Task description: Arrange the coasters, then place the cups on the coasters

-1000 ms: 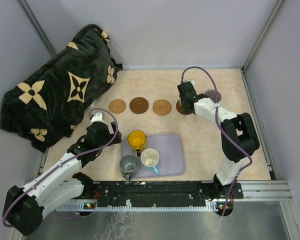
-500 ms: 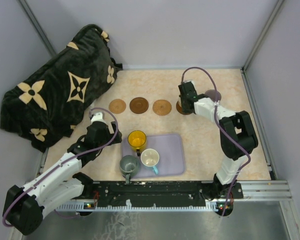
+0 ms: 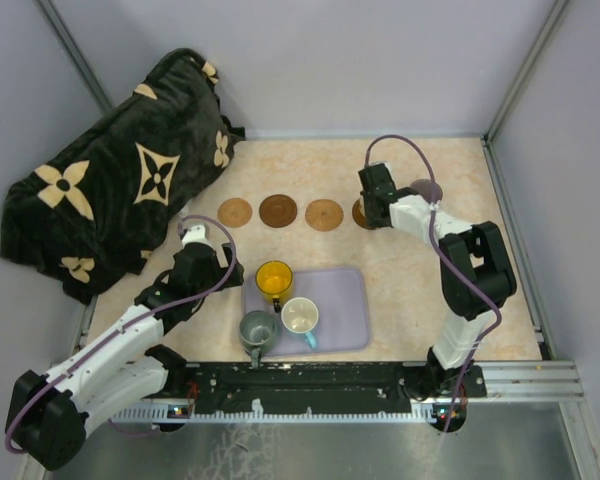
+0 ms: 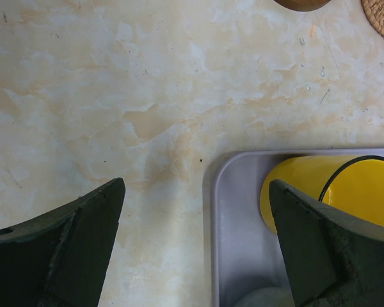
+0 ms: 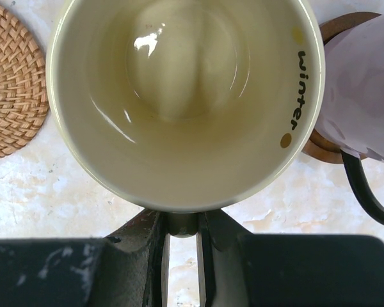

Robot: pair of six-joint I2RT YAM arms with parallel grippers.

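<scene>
My right gripper [image 5: 182,225] is shut on the handle of a cream cup [image 5: 179,96], which sits over a dark coaster [image 3: 359,213] that is mostly hidden. Whether the cup rests on it I cannot tell. Just to its right, a translucent purple cup [image 5: 365,89] stands on a dark wooden coaster [image 5: 328,148]. Three more coasters [image 3: 278,210] lie in a row to the left. On the lavender tray [image 3: 345,310] stand the yellow cup [image 3: 274,278], the grey-green cup [image 3: 257,328] and the white cup [image 3: 300,316] with a blue handle. My left gripper [image 4: 197,185] hangs open by the tray's left corner, holding nothing.
A black blanket [image 3: 120,170] with tan flower patterns is heaped at the far left. A woven tan coaster [image 5: 13,96] lies close to the cream cup's left side. Grey walls and metal rails enclose the table.
The right gripper with the cream cup has edged very slightly to the right. The left arm and the cups on the tray have not moved.
</scene>
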